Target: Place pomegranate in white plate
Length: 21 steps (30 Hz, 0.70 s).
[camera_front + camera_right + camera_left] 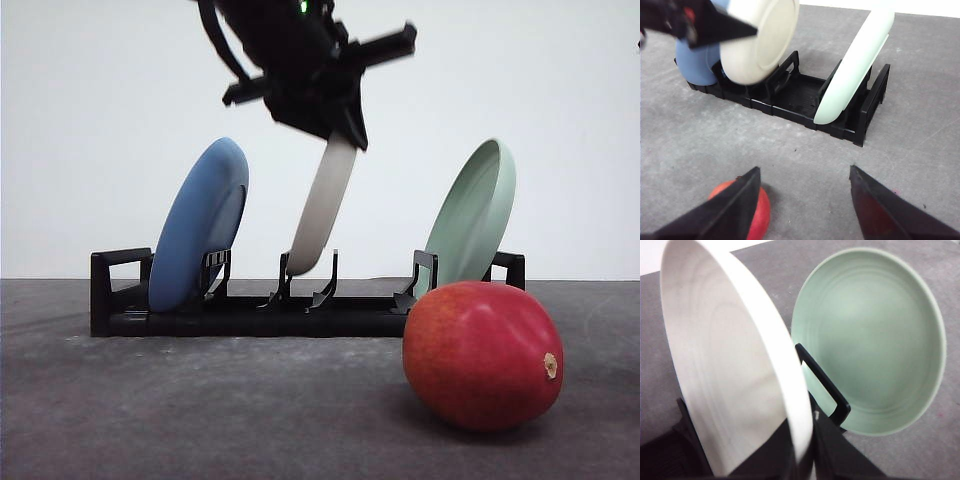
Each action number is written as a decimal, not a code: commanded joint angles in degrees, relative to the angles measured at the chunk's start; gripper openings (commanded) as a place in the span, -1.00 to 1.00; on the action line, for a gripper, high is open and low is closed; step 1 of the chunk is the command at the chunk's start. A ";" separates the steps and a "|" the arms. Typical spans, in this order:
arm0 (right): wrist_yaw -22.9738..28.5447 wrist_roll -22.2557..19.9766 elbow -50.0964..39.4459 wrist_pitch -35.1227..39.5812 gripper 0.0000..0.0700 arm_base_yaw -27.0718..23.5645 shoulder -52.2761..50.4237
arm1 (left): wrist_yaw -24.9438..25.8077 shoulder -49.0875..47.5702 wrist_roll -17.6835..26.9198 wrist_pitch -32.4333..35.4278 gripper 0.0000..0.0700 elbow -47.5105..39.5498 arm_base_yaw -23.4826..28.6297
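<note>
The left pincer (330, 125) is clamped on the upper rim of the cream-white shallow round plate (322, 208), which hangs tilted with its lower edge just above the middle slot of the black plastic dish rack (240, 312), between the blue plate (198, 225) and the pale green plate (472, 215). The glossy red roundish pomegranate (482, 355) lies on the grey desk (200, 410) in front of the rack's right end. The right pincer (802, 205) hovers with its jaws spread wide and empty, the fruit well below the fingers.

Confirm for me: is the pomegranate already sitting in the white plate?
No. In the front view the pomegranate lies on the table in front of the rack, while the left gripper holds the white plate by its top edge.
</note>
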 commanded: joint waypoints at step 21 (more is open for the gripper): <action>-0.09 0.25 1.11 0.44 0.03 0.24 0.07 | 8.10 -17.02 -6.13 -9.29 -1.00 -2.34 -6.10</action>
